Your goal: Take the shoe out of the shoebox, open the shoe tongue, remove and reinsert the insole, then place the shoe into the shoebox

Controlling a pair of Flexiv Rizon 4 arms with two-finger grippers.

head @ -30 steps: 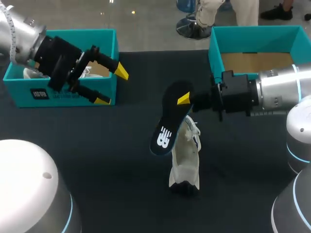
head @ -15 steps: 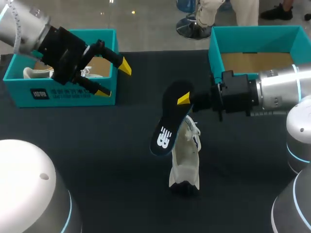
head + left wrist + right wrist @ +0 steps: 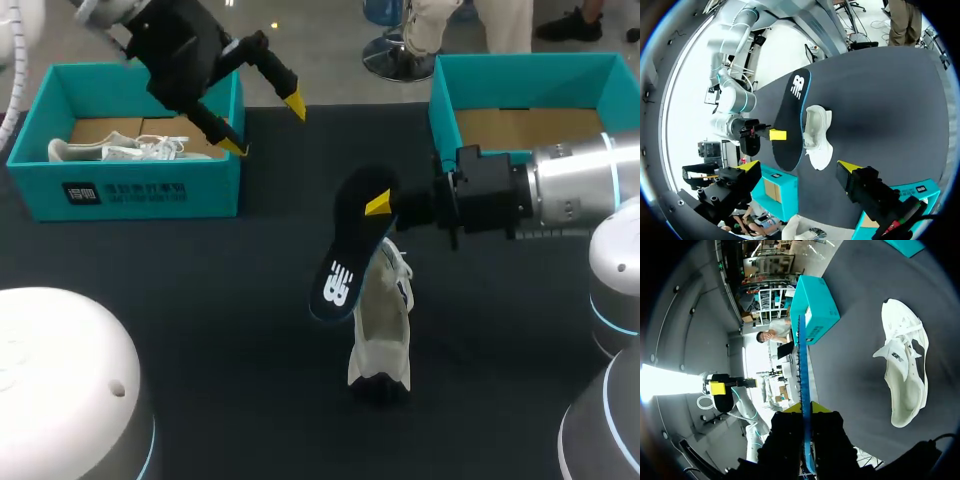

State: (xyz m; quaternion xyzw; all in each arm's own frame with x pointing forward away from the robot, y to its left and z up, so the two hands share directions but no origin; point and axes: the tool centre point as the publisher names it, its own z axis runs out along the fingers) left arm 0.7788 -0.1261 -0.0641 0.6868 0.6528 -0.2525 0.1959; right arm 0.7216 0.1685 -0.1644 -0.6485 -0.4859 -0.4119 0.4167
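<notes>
While my left hand [image 3: 264, 125] hangs open-fingered by the left shoebox [image 3: 130, 195], the dark, blue-edged insole [image 3: 350, 245] dangles close by the white shoe [image 3: 382, 325], which lies unheld mid-tabletop [image 3: 200, 300]; a push could shove it away. My right hand [image 3: 380, 205] clamps only the insole's upper end, so it may twist.

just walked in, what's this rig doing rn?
The right gripper is shut on a dark insole, holding it in the air by the white shoe, which lies on the black table. The left gripper hangs open and empty by the left shoebox, which holds a second white shoe. The right shoebox shows only its cardboard floor.
</notes>
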